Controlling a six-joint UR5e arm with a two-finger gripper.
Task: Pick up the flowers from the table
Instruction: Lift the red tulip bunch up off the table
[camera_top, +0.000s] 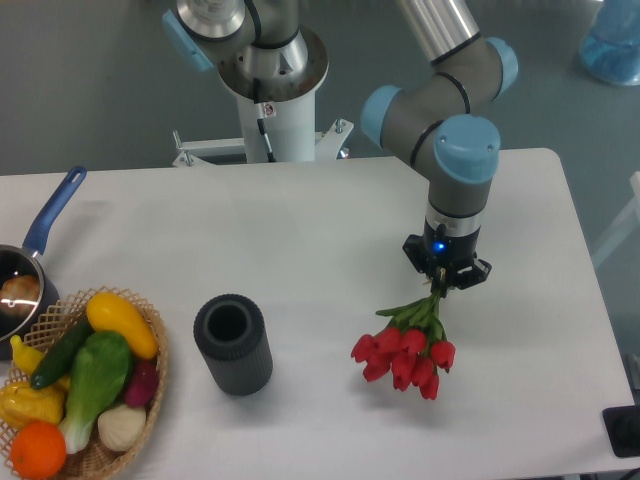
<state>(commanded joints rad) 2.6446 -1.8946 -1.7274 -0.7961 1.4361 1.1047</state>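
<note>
Here, a pan sits at the far left edge of the bench, a basket of vegetables just below it. Near the middle stands a dark ribbed cylinder, upright. To its right, the flowers hang heads-down, stems pinched in the pincer, red buds close over the bench.

My gripper black, blue light; flowers red, green stems; table white; cylinder dark grey, ribbed.
</note>
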